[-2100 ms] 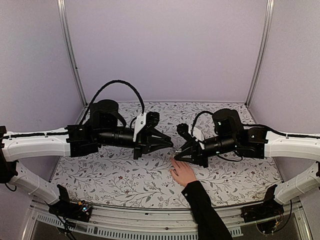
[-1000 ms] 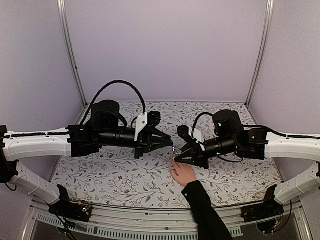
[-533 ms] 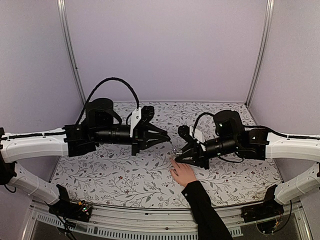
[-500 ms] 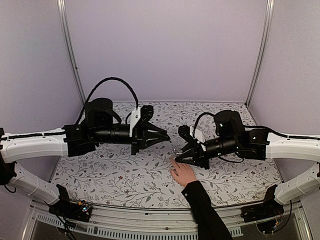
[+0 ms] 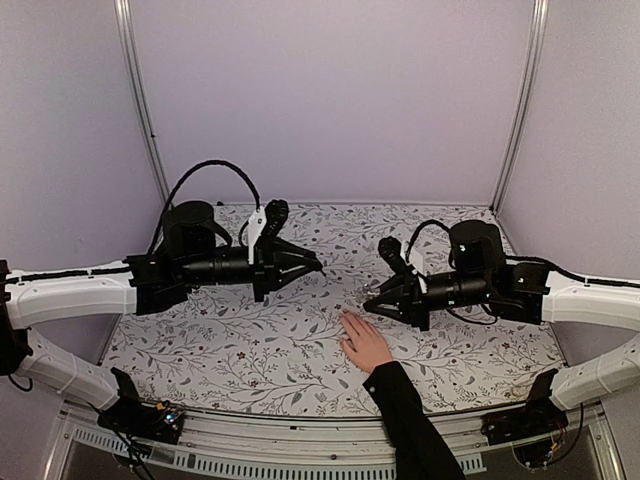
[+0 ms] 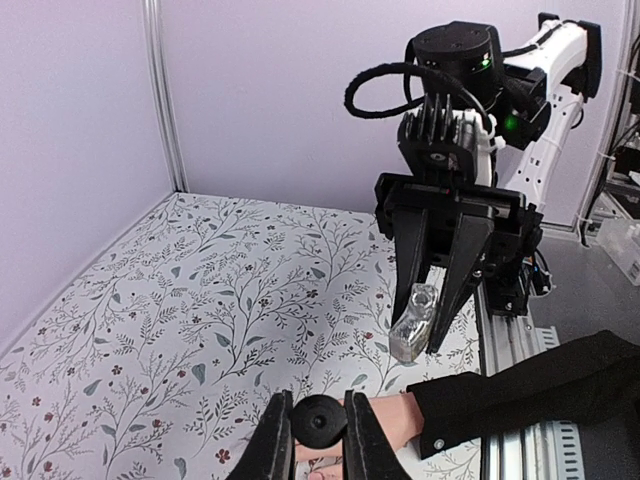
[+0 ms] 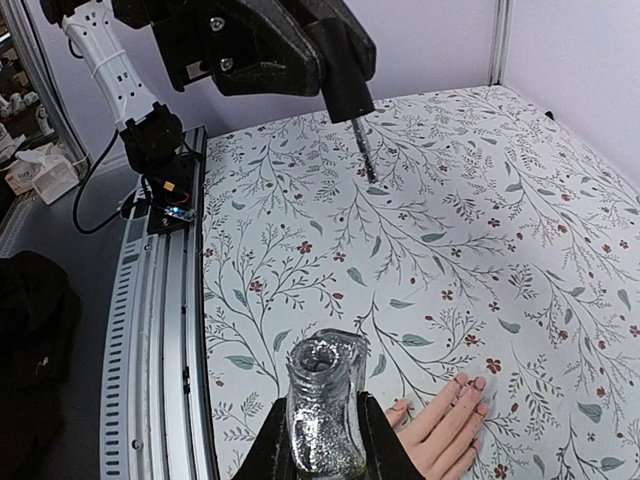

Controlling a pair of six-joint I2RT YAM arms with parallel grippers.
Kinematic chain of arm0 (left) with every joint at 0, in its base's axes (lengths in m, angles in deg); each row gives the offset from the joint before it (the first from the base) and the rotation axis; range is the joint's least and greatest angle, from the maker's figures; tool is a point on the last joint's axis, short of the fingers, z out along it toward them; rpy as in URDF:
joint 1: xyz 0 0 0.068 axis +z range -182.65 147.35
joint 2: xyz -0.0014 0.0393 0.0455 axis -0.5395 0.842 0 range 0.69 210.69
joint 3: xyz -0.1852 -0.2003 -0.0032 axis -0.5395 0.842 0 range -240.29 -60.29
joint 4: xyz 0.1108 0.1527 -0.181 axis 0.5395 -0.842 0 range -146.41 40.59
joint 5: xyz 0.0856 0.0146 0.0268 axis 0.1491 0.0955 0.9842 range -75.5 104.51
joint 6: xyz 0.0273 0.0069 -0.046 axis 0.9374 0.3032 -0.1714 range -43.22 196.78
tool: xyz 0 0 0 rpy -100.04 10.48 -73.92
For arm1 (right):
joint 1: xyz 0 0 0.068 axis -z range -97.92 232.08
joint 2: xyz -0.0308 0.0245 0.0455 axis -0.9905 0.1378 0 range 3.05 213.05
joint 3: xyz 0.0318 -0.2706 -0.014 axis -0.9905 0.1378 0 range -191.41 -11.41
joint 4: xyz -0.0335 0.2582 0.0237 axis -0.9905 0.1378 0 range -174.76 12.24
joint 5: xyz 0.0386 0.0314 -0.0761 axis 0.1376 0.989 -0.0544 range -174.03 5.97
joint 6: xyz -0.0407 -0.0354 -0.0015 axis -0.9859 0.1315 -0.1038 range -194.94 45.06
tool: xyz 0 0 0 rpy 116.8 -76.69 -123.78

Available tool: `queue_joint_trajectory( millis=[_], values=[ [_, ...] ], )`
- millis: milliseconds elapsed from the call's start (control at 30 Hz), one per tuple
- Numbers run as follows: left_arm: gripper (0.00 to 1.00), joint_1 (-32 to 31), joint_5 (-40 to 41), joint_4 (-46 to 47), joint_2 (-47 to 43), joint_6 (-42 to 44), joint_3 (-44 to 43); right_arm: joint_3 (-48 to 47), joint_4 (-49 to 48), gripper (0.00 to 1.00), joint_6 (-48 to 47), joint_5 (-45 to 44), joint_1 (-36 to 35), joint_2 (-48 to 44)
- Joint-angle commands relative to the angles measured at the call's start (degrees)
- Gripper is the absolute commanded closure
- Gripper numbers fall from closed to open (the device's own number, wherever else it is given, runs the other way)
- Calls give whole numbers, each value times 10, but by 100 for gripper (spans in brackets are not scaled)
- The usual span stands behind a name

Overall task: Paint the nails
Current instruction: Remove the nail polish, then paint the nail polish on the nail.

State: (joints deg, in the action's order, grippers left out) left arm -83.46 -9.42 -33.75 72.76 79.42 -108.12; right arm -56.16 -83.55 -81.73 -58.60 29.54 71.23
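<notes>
My left fingers (image 6: 357,445) are clamped on the black cap (image 6: 320,422). Its thin brush (image 7: 366,155) hangs down over the table (image 5: 250,350), well apart from the hand (image 5: 365,345). My right fingers (image 7: 375,450) are shut tight around the open bottle (image 7: 325,400) of sparkly polish. Its mouth is up so nothing spills. I think I hold it close by so the brush can dip.

The hand lies flat, palm down, between my two arms, so the nails (image 7: 475,384) face up where a brush can reach them. Its long line runs from the black sleeve (image 5: 410,420) out across the table, leaning a bit left in the top view, with the nails at the far end. None looks sparkly to me, but they are tiny, so I can't be sure.
</notes>
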Motion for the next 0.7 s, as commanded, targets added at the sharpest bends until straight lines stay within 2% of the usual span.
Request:
queue_joint_trajectory(
  millis=[0, 667],
  values=[
    [100, 24, -3, 53, -3, -52, 27, 15, -37, 100, 32, 11, 29, -25],
    [100, 34, -37, 136, 86, -64, 83, 68, -76, 100, 85, 37, 120, -61]
  ],
)
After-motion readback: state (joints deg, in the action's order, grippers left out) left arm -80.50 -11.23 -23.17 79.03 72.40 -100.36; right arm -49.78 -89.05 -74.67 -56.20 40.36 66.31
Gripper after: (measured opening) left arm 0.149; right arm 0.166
